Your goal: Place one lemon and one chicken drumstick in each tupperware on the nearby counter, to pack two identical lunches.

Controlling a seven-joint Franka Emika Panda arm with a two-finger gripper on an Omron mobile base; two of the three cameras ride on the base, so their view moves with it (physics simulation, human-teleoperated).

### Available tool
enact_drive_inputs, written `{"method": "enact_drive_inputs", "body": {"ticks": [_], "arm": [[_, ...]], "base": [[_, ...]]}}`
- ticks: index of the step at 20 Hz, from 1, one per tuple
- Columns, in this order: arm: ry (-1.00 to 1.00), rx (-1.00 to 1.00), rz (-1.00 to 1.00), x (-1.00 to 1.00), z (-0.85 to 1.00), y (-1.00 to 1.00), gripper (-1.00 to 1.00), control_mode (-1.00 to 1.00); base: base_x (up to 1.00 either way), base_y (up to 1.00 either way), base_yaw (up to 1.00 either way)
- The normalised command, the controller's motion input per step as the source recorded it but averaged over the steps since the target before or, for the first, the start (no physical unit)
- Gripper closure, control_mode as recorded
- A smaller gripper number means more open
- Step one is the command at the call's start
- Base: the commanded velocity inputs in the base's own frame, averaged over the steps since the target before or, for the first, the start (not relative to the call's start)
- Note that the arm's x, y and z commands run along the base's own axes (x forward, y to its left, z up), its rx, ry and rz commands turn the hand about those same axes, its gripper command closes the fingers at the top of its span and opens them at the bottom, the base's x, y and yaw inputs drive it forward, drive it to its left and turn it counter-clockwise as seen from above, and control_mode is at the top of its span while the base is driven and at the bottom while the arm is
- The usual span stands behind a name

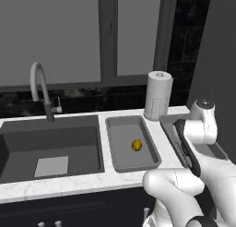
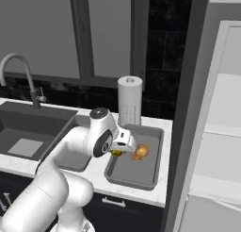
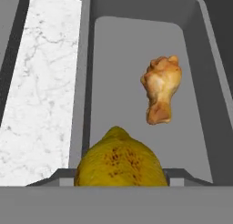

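Speckled lemon (image 3: 118,161) sits clamped in the gripper (image 3: 119,176) above the right tupperware's (image 3: 200,59) near end, chicken drumstick (image 3: 160,94) lying further in. No readable labels anywhere.

one dull-yellow lemon (image 1: 136,145) lies alone in the left grey tray (image 1: 120,162); another lemon (image 3: 119,163) hangs over the right tray (image 2: 151,178), where an orange-tan drumstick (image 3: 160,89) lies on the floor.

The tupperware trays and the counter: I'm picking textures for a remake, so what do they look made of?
The tupperware looks like matte grey plastic: flat colour, no shine, rounded moulded rim; it could pass for dull metal. The other tupperware looks alike. The counter looks like polished white marble, with faint grey veining.
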Motion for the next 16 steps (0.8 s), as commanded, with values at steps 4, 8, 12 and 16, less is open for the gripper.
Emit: {"method": "enact_drive_inputs", "body": {"ticks": [4, 8, 12, 16], "arm": [[0.06, 0.0, 0.05, 0.4, -1.0, -0.5, 1.0, -1.0], [0.0, 0.0, 0.03, 0.6, -0.74, -0.8, -1.0, -1.0], [0.05, 0.0, 0.0, 0.22, 0.02, -0.2, -1.0, -1.0], [0.19, 0.05, -0.05, 0.03, 0.87, 0.0, -1.0, -1.0]], "base": [[0.0, 0.0, 0.0], [0.0, 0.0, 0.0], [0.0, 0.0, 0.0], [0.0, 0.0, 0.0]]}}
